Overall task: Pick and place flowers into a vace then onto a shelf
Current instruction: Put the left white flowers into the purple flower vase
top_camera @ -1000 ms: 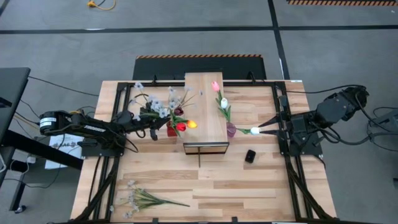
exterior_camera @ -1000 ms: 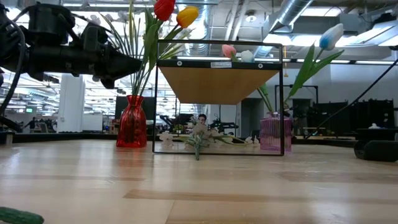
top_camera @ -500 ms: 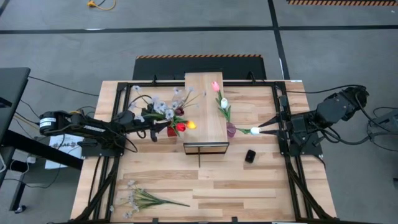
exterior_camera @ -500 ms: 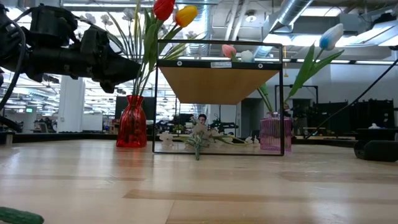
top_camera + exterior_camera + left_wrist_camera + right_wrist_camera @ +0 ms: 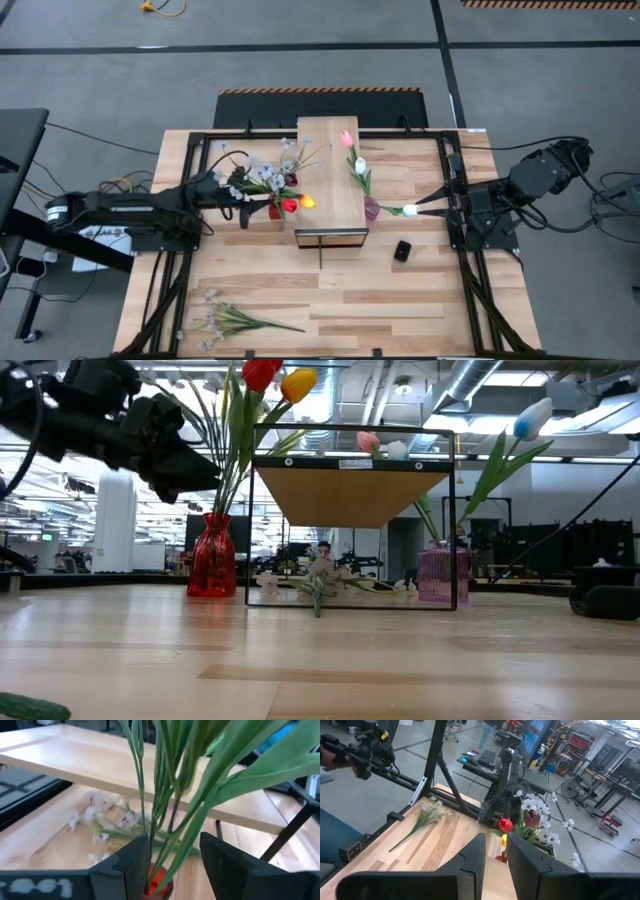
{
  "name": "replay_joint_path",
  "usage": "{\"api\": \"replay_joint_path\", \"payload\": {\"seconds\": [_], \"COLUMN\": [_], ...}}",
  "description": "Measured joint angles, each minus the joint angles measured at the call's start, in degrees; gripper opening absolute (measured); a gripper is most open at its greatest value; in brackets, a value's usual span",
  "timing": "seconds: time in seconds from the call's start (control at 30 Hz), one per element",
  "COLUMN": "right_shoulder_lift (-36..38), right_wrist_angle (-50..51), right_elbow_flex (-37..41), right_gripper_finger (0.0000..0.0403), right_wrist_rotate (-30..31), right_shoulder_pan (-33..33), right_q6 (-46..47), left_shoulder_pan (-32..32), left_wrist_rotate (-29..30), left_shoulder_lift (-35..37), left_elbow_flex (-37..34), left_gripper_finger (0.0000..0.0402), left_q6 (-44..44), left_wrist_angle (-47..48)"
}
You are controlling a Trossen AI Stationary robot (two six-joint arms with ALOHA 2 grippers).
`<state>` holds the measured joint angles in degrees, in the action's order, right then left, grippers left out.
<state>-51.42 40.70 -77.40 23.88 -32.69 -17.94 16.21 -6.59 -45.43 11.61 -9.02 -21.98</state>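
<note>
While you scan from the near edge, one spray of pale blossoms (image 5: 232, 320) lies flat on the worktop (image 5: 400, 310), unpicked; its long axis runs along the boards, blossoms toward the left arm's side, cut end toward the middle. A small black object (image 5: 402, 251) sits further in.

Next comes the action. Your left tool (image 5: 172, 865) is at the red vase (image 5: 211, 556), fingers apart, with the green stems running up between them, straddled rather than pinched. That bunch (image 5: 275, 180) of red tulip (image 5: 263, 373), yellow tulip (image 5: 299, 384) and pale sprays stands upright in the vase, stems near vertical and fanning, heads above the shelf (image 5: 328, 185) top. The vase stands on the worktop just beside the shelf's left edge.

On the other side, a purple vase (image 5: 437, 574) holds a pale tulip (image 5: 533, 418) leaning out toward the right arm. Your right tool (image 5: 430, 206) waits beside it; apart or together, I cannot tell.

Furthest back, a pink tulip (image 5: 347, 138) and a white one (image 5: 360, 165) show along the shelf's right edge, and a sprig (image 5: 318, 586) lies beneath it.

My read: you're roughly midway, with flowers in vases, two sprays left to pick, neither vase on the shelf yet
</note>
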Motion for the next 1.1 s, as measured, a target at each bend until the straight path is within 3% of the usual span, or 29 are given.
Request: {"api": "replay_joint_path", "payload": {"seconds": [0.33, 0.5, 0.73, 0.9, 1.1], "right_shoulder_lift": [0.0, 0.0, 0.0, 0.0, 0.0], "right_wrist_angle": [0.1, 0.4, 1.1, 1.4, 1.4], "right_elbow_flex": [0.0, 0.0, 0.0, 0.0, 0.0], "right_gripper_finger": [0.0070, 0.0070, 0.0070, 0.0070, 0.0070], "right_wrist_rotate": [0.0, 0.0, 0.1, 0.2, 3.5], "right_shoulder_pan": [0.0, 0.0, 0.2, 0.6, 0.6], "right_q6": [0.0, 0.0, 2.2, 3.0, 3.0], "left_shoulder_pan": [0.0, 0.0, -0.1, -0.1, -1.9], "left_wrist_rotate": [5.9, 6.2, 3.3, -3.3, -22.6], "left_shoulder_lift": [15.7, 20.3, 22.8, 22.2, 23.0], "left_elbow_flex": [11.7, 15.7, 21.2, 23.6, 25.0], "left_gripper_finger": [0.0168, 0.0168, 0.0167, 0.0167, 0.0167], "left_q6": [-1.3, -5.2, -8.9, -10.7, -10.6], "left_wrist_angle": [40.3, 53.1, 61.1, 63.4, 63.5]}}
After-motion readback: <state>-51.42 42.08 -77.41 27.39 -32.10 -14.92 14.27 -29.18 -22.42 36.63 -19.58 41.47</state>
